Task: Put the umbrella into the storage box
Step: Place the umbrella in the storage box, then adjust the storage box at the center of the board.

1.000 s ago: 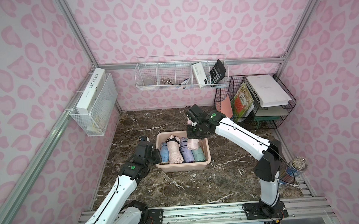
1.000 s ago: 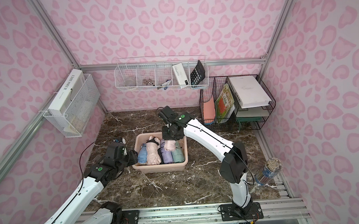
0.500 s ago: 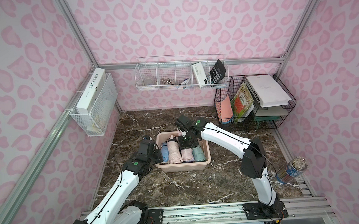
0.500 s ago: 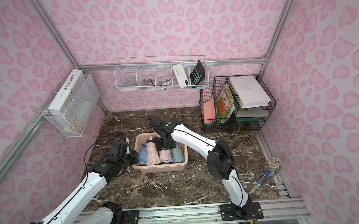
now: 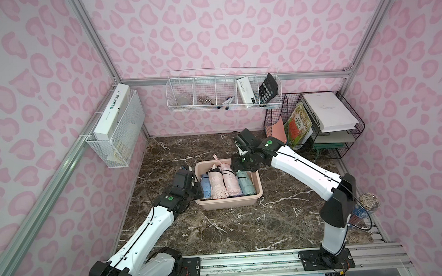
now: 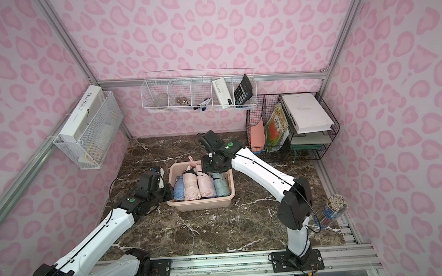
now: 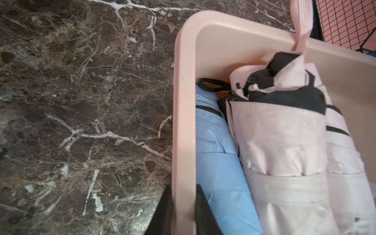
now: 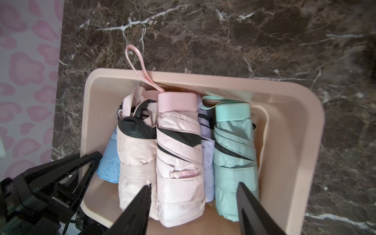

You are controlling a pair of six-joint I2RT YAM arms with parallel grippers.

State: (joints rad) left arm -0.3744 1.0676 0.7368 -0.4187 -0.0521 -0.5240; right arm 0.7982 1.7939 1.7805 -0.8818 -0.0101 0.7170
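Note:
The peach-pink storage box (image 5: 229, 201) (image 6: 201, 204) stands mid-table. Several folded umbrellas lie side by side in it: a blue one (image 7: 215, 154), two pale pink ones (image 8: 179, 154) (image 8: 136, 154), a lilac one (image 8: 207, 154) and a mint one (image 8: 234, 154). My left gripper (image 5: 198, 190) (image 7: 184, 189) is shut on the box's left rim (image 7: 184, 122), one finger inside and one outside. Above the box's far end, my right gripper (image 5: 238, 166) (image 8: 194, 184) hangs open and holds nothing. Its fingers are well above the umbrellas.
A white wire basket (image 5: 222, 91) with a calculator hangs on the back wall. Another one (image 5: 115, 128) with a book hangs on the left wall. A black wire file rack (image 5: 315, 123) stands at the back right. A jar (image 5: 366, 206) sits at the right front edge.
My right gripper dipped into the box with a pink umbrella, opened, and has lifted back toward the far right without it. My left gripper moved onto the box's left rim and shut on it.

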